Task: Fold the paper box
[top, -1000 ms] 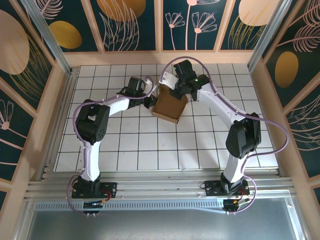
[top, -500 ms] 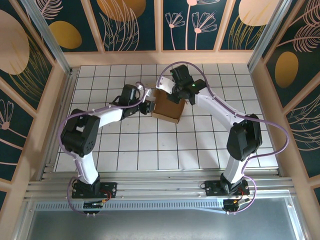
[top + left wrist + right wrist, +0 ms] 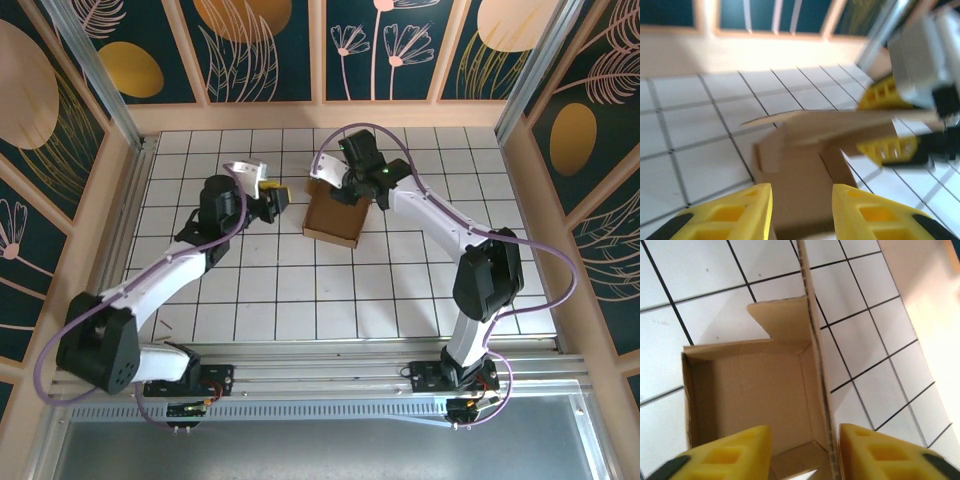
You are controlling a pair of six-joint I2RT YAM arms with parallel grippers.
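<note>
My left gripper [image 3: 279,198] hangs just left of the plain brown cardboard box [image 3: 335,220] and apart from it. Its yellow fingers [image 3: 735,212] are spread with nothing between them. The box sits open-topped on the white, black-gridded table [image 3: 400,290], toward the far middle. My right gripper [image 3: 805,432] is over the box's far side, fingers parted either side of a tall upright flap [image 3: 840,122] that stands nearer one finger.
</note>
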